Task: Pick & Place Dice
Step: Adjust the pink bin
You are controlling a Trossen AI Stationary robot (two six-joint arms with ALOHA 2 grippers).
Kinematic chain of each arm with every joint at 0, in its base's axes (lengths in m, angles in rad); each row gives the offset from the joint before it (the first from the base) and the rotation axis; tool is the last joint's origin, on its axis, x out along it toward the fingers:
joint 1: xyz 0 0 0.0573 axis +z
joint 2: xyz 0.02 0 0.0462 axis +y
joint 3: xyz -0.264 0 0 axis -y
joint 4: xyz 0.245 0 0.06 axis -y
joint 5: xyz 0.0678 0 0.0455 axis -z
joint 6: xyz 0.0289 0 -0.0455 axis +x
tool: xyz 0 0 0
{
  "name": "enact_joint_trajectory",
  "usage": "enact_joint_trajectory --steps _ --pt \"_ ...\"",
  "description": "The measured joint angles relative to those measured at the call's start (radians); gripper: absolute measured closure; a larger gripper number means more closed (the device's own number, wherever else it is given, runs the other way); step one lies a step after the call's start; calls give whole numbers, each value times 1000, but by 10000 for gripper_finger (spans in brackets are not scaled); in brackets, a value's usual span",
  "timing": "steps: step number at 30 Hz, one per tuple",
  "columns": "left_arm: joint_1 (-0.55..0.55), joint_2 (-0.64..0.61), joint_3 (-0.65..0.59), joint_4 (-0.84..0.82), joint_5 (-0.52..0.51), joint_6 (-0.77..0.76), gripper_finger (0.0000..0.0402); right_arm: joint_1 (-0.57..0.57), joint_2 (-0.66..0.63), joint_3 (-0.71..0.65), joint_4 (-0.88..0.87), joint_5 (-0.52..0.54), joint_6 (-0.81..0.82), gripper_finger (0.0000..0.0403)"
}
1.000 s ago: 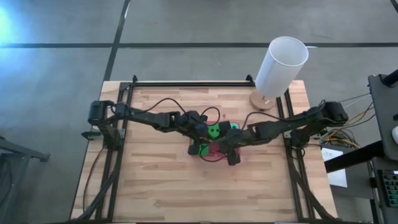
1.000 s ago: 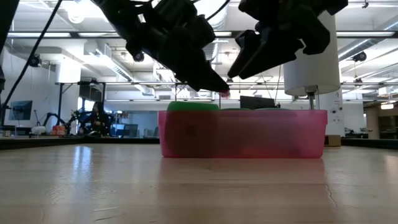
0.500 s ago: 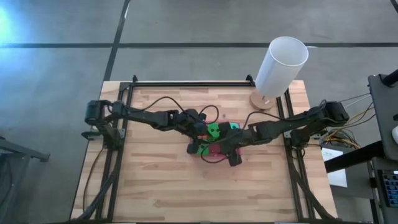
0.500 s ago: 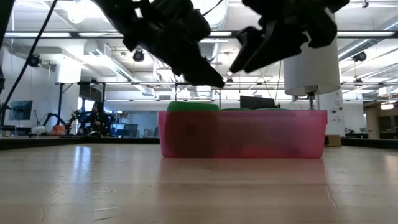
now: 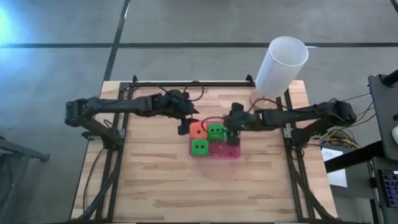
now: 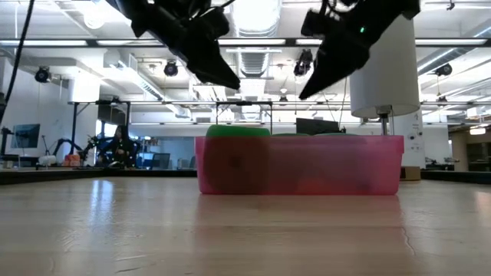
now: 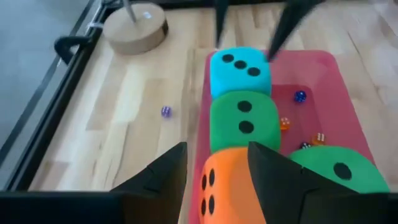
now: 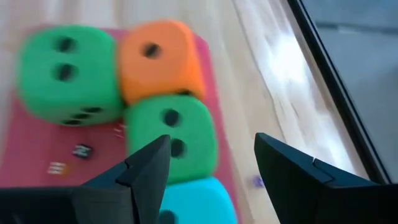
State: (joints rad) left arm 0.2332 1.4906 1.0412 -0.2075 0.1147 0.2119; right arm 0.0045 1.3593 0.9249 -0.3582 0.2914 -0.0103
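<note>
All four dice (image 5: 208, 139) sit squarely on the pink pad (image 5: 227, 151), no long axis. Left pincer (image 5: 185, 126) hovers at 10 o'clock, right pincer (image 5: 232, 138) at 3 o'clock, both apart and empty.

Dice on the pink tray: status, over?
Both grippers, left and right, open and empty above the pink tray. All four dice inside it. Nothing in the way.
</note>
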Motion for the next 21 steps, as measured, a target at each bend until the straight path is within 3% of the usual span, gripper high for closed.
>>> enact_joint_trajectory --steps 11,16,21 --pt "11 -23 -1 -64 0 -11 253 -223 103 -3 -14 -17 -11 172" --pt "11 -23 -1 -78 0 -10 261 -274 149 -2 -14 -111 -32 172" --pt "11 -23 -1 -81 0 -10 266 -278 172 -2 -33 -117 -52 172"
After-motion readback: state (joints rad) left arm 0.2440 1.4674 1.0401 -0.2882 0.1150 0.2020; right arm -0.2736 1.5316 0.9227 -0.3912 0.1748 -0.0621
